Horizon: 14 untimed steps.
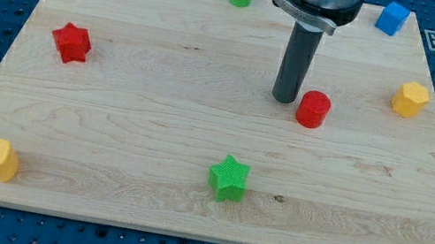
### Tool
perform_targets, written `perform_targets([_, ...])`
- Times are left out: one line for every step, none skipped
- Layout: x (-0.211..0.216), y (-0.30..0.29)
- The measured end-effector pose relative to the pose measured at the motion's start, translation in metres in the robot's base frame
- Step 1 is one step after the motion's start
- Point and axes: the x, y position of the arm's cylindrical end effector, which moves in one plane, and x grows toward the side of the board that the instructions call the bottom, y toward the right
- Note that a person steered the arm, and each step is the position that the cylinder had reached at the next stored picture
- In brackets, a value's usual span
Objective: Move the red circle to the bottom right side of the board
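Red circle (313, 108) just right of my tip (284, 100); no claw, nothing held.

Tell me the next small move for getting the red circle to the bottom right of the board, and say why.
Probably a short push toward the view's bottom right. My tip sits just at the view's left of the red circle, very close or touching, slightly toward the top. The board beyond it shows no blocks in that direction; the green star lies well off that line.
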Motion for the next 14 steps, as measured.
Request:
perform_targets([0.0,0.018])
perform_targets([0.01,0.03])
perform_targets([0.025,0.032])
perform_targets([0.035,0.041])
perform_targets([0.043,0.052])
perform_targets([0.048,0.06])
perform_targets([0.043,0.06])
perform_targets([0.036,0.065])
perform_targets([0.034,0.076])
perform_targets([0.035,0.105])
perform_targets([0.043,0.12])
perform_targets([0.059,0.121])
perform_targets([0.078,0.121])
perform_targets([0.091,0.121])
